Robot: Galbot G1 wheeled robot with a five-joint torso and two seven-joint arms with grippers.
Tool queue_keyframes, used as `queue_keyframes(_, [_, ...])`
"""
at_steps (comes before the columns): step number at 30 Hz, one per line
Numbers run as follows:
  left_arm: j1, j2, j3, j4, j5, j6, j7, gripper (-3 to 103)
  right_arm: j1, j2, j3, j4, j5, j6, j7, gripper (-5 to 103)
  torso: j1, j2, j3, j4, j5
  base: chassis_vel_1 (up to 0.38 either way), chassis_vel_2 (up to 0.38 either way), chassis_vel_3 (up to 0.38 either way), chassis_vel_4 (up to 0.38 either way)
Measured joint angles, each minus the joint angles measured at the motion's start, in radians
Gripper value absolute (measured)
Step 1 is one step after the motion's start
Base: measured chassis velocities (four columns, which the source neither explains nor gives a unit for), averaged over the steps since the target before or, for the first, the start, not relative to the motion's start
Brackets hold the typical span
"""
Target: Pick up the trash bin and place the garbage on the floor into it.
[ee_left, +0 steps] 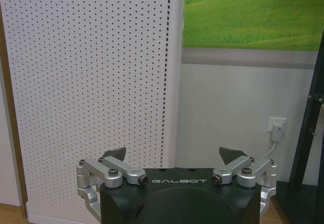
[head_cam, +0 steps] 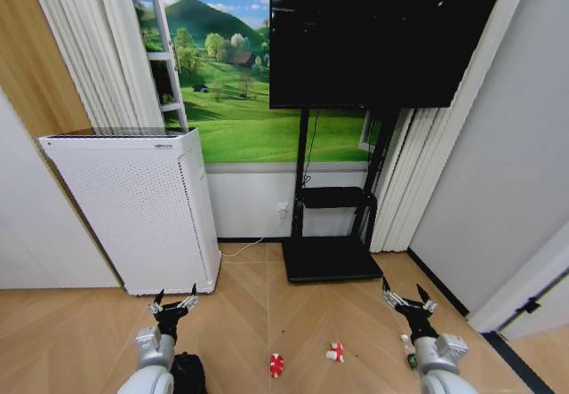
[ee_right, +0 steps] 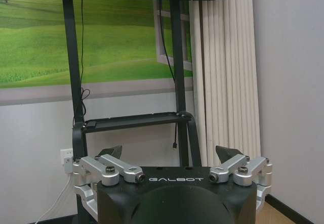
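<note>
Your left gripper (head_cam: pixel 174 306), fingers spread wide and empty, hangs just ahead of the trash bin (head_cam: pixel 188 373) on the floor below it, nearer than your wide-open right gripper (head_cam: pixel 408 302).

A glossy black round trash bin (head_cam: pixel 188 372) sits just beside the silver-and-black left gripper (head_cam: pixel 174 302). Between the two grippers lie a small red-and-white striped can-like piece (head_cam: pixel 276 365) and a red-and-white crumpled wrapper (head_cam: pixel 336 352). A small clear plastic bottle with a green label (head_cam: pixel 409 351) lies just beside the silver-and-black right gripper (head_cam: pixel 408 302). Beyond the left gripper stands a tall white appliance dotted with fine dark perforations (ee_left: pixel 91 82). The wood floor (head_cam: pixel 89 341) shows a pale herringbone pattern.
</note>
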Motion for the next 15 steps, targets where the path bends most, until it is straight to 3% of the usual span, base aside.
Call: queue_keyframes(15, [0.000, 0.001, -0.002, 0.001, -0.009, 0.000, 0.013, 100, -0.001, 0.002, -0.005, -0.003, 0.001, 0.007, -0.009, 100, -0.019, -0.047, -0.029, 0.0000, 0.0000, 0.000, 0.000, 0.000, 0.000])
